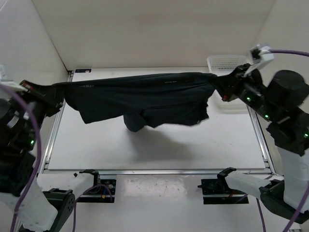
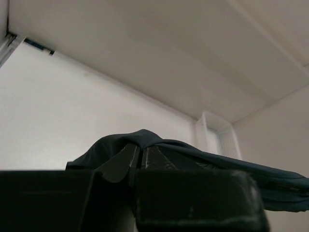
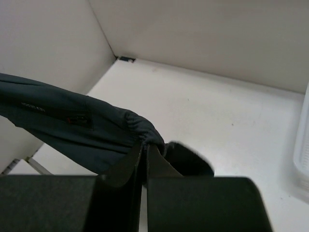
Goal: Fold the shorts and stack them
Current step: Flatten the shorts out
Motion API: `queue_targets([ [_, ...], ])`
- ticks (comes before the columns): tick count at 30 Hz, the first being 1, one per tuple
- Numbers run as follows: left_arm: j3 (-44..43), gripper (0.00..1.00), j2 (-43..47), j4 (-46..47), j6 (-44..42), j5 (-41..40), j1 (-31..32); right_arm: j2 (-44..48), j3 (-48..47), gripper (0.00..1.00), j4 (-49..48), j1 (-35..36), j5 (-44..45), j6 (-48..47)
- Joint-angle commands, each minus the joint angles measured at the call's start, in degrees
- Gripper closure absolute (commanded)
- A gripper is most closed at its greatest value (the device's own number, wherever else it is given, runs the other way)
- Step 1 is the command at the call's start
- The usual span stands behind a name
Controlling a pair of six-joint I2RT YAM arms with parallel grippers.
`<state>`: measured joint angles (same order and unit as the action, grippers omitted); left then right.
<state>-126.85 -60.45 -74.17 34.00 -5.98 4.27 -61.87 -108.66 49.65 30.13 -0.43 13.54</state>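
Note:
The dark navy shorts (image 1: 145, 99) hang stretched between my two grippers above the white table, a side seam along the top edge, waistband at the right end, legs drooping toward the table. My left gripper (image 1: 57, 89) is shut on the left end of the shorts; in the left wrist view the fabric (image 2: 145, 140) is bunched over the closed fingertips (image 2: 140, 151). My right gripper (image 1: 221, 83) is shut on the upper end of the waistband; in the right wrist view the gathered elastic (image 3: 140, 128) sits pinched at the fingertips (image 3: 145, 147).
A white mesh basket (image 1: 227, 63) stands at the back right corner, just behind the right gripper; it also shows in the left wrist view (image 2: 217, 137). White walls enclose the table (image 1: 159, 150) at back and left.

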Motion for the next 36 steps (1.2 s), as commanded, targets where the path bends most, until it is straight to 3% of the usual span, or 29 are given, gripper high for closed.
queue_targets([
  [1,-8.73,0.9,0.34,-0.88,-0.16,-13.44,1.17,1.92,-4.8,1.0,5.37,-1.3,10.35,-2.99],
  [6,-11.41,0.9,-5.19,0.42,-2.26,-13.63,2.93,1.23,-6.74,1.0,7.39,-1.3,18.78,-1.76],
  [12,1.67,0.9,-17.14,9.73,-7.62,-4.84,2.93,-9.12,0.7,1.0,6.0,-1.3,27.14,-3.61],
  [16,6.61,0.9,-33.53,15.72,-9.38,1.84,1.35,-19.85,8.19,1.0,-3.82,-2.53,27.75,-2.83],
  [17,5.31,0.7,-37.25,16.25,-9.91,1.85,1.35,-22.57,9.16,1.0,-5.94,-2.53,27.76,-2.82],
  [19,-1.71,0.38,-45.07,12.85,-10.88,1.06,1.35,-32.4,7.34,0.57,-7.46,-4.81,26.79,-1.16],
  [20,-5.3,0.27,-52.77,9.87,-10.88,1.06,1.35,-35.92,5.15,0.34,-5.98,-5.6,25.14,0.68],
  [21,-13.26,0.19,-56.06,6.44,-10.88,2.1,1.35,-42.13,2.17,0.21,-3.62,-6.22,24.34,2.18],
  [22,-16.04,0.17,-58.36,2.93,-11.49,2.11,1.35,-44.11,-2.3,0.11,-1.68,-6.75,24.33,3.5],
  [23,-16.06,0.16,-58.56,0.89,-11.5,2.11,2.22,-44.91,-2.34,0.09,-0.53,-6.75,22.59,4.21],
  [25,-7.32,0.12,-53.93,3.23,-12.02,0.81,3.37,-43.0,1.83,0.07,-1.56,-7.27,21.88,5.0],
  [28,11.31,0.12,-41.01,10.88,-13.51,4.11,5.13,-36.85,11.93,0.07,-3.77,-7.98,18.29,5.8],
  [30,20.1,0.26,-33.47,12.55,-13.52,6.76,7.14,-31.41,18.1,0.08,-5.34,-8.51,15.56,7.19],
  [31,28.5,0.34,-31.42,13.87,-13.0,9.12,8.11,-29.3,21.44,0.11,-5.87,-9.03,14.06,7.72],
  [33,36.72,0.53,-26.68,15.45,-12.38,11.33,10.92,-22.97,31.81,0.2,-7.28,-9.04,9.16,9.56],
  [36,49.82,0.64,-24.11,18.0,-8.87,11.95,21.52,-15.23,44.3,0.42,-7.81,-10.35,4.57,13.86],
])
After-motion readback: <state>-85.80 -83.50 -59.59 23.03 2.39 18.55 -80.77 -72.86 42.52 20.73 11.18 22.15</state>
